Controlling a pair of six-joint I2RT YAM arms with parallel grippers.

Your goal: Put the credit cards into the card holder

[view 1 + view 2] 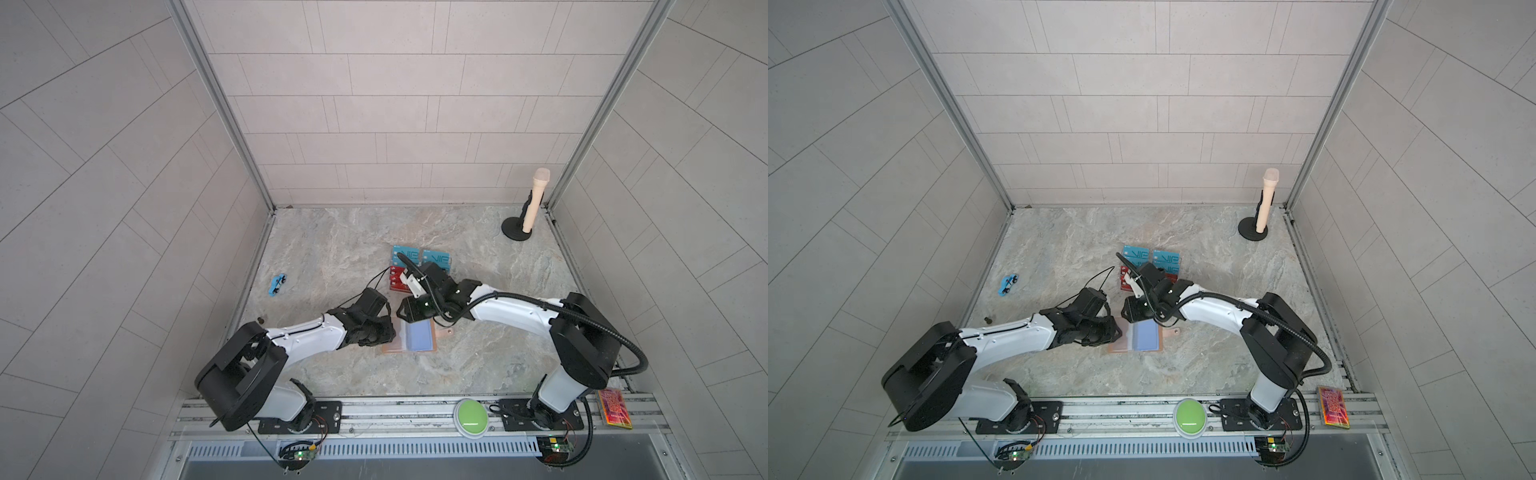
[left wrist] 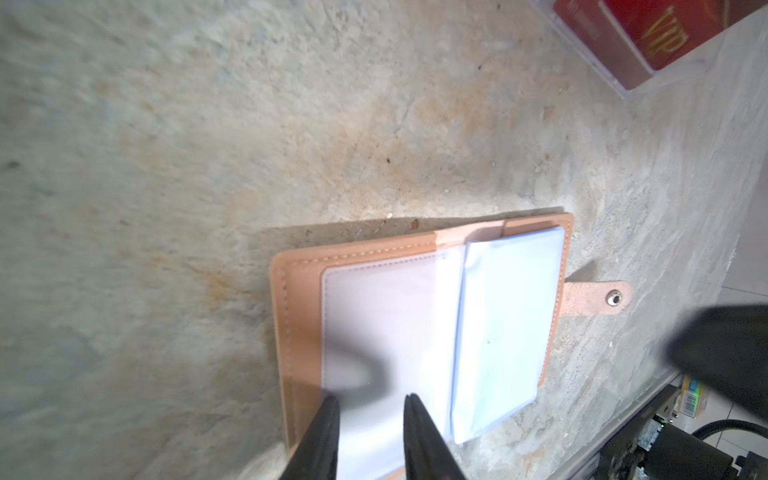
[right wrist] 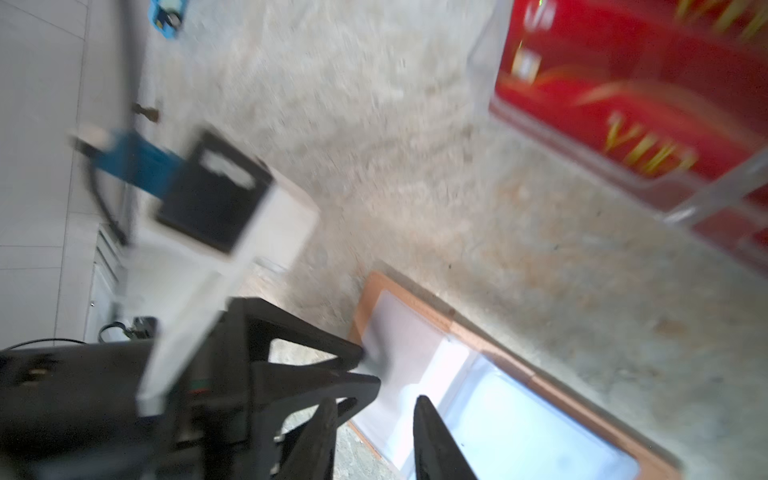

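card holder (image 1: 417, 336) lies open on desk (image 1: 332, 249) between both arms, pale pockets up, snap tab out to side. no card in it that i can see. left gripper (image 2: 370, 399) over its left page, jaws part open, nothing between. right gripper (image 3: 375, 401) low at holder's far edge, jaws apart, empty; view blurred. credit cards (image 3: 623, 104) in clear stand (image 3: 484, 62) just behind. my read: fetch card next. left pins page flat, off pocket mouth; right pinches one card by short edge, lifts straight out.
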